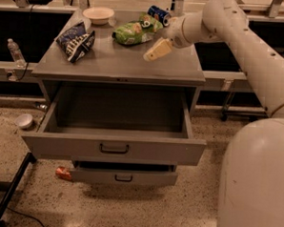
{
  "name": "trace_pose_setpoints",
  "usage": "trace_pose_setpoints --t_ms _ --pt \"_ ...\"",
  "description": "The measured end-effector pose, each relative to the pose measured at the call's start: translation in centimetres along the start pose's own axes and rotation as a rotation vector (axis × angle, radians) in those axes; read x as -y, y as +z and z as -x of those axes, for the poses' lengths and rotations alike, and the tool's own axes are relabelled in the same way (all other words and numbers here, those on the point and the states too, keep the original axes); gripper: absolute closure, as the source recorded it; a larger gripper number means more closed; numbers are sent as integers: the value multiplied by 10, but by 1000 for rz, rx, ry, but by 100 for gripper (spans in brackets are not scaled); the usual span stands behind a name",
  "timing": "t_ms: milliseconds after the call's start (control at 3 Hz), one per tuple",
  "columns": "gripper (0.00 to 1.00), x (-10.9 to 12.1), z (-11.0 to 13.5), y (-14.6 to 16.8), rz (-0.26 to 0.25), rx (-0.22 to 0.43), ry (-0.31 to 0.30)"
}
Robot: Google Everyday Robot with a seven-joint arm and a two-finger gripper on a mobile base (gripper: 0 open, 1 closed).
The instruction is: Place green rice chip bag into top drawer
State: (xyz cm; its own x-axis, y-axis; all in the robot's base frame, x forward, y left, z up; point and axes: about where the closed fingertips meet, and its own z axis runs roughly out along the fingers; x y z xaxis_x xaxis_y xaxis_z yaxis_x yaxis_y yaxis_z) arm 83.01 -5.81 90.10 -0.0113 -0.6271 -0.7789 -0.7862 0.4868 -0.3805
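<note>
Green foil, crinkled and puffed: the green rice chip bag lies flat toward the back of the grey cabinet top, with a blue can near its right end and a pale bowl off to its left. The gripper hangs over the cabinet top just beside the bag's right end, pointing down and to the left. It seems not to be touching the bag yet, and from this angle I cannot tell whether it is open or closed.

The bag is probably very light, soft and full of air. Its skin would be slippery and would give under a squeeze, and the chips inside break easily. The best hold is likely the flat crimped seam at the near end, or a pinched fold of foil — not a hard clamp across the puffed middle.

Below, the top drawer is pulled well out. A dark blue-and-white bag lies well apart on the left.
</note>
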Motion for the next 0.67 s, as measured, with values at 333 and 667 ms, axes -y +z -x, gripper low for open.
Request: trace_pose_setpoints --t_ms 333,667 --pt "0 23 19 17 -69 78 6" --pt "0 34 27 36 -149 122 65"
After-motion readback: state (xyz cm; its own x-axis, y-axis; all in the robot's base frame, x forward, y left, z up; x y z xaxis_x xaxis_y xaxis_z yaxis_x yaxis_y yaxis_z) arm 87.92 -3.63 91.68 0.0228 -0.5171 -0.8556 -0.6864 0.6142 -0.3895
